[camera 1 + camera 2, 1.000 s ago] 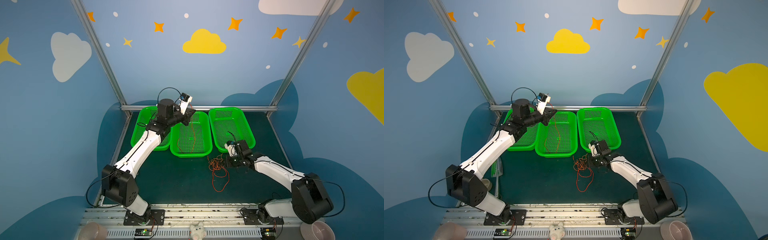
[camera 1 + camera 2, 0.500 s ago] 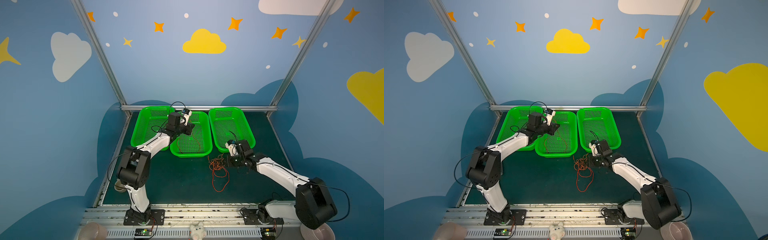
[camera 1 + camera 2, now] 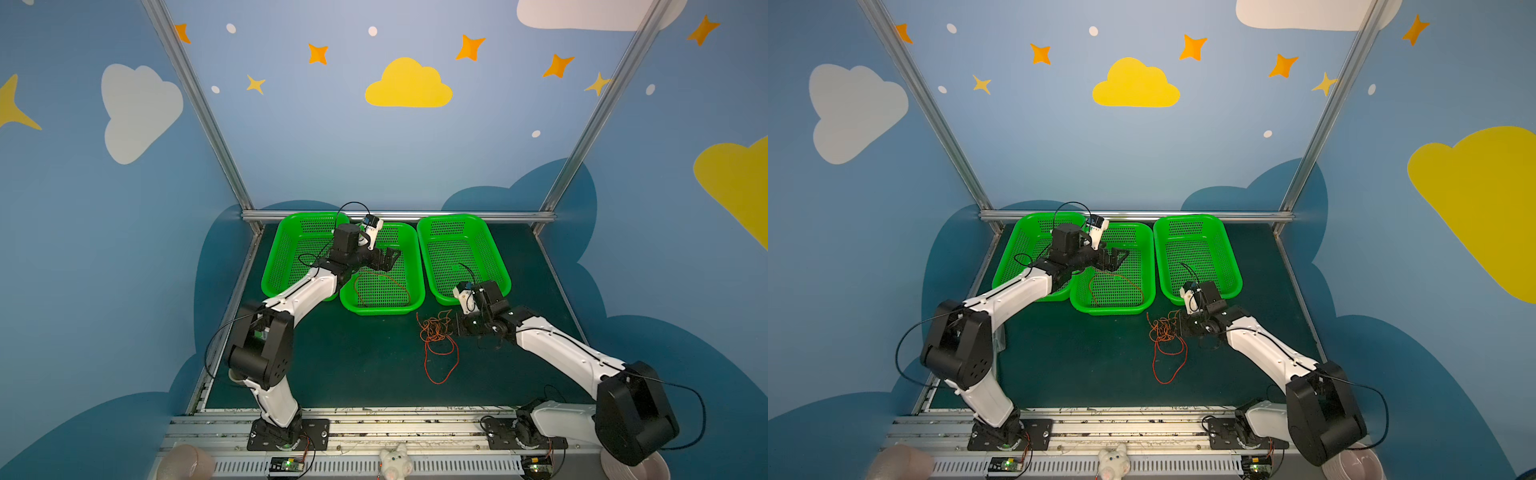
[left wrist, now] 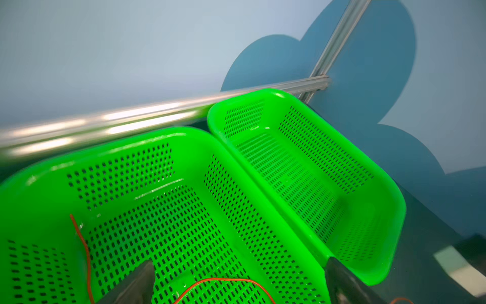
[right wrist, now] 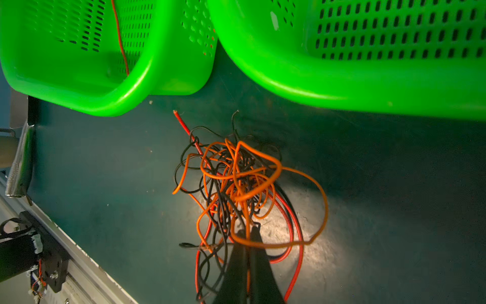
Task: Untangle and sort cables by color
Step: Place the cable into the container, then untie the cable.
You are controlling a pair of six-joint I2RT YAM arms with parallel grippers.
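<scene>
Cables [image 5: 236, 189]: red, orange and black, knotted on the mat [image 3: 353, 365] just before the baskets, one red cable [image 3: 384, 286] apart in the middle basket [image 3: 382, 309]; right gripper [image 5: 248, 233] pinched on an orange strand [image 5: 246, 213] (black loops cross it), so pulling likely drags the whole knot; left gripper [image 3: 390, 259] wide, empty.

Left basket [image 3: 270, 266], middle basket [image 3: 380, 309] and right basket [image 3: 457, 217] line the bench [image 3: 353, 365] at twelve o'clock. One cable [image 4: 223, 279] lies in the middle basket. The tangle [image 3: 434, 330] sits on the bench at that basket's five o'clock.
</scene>
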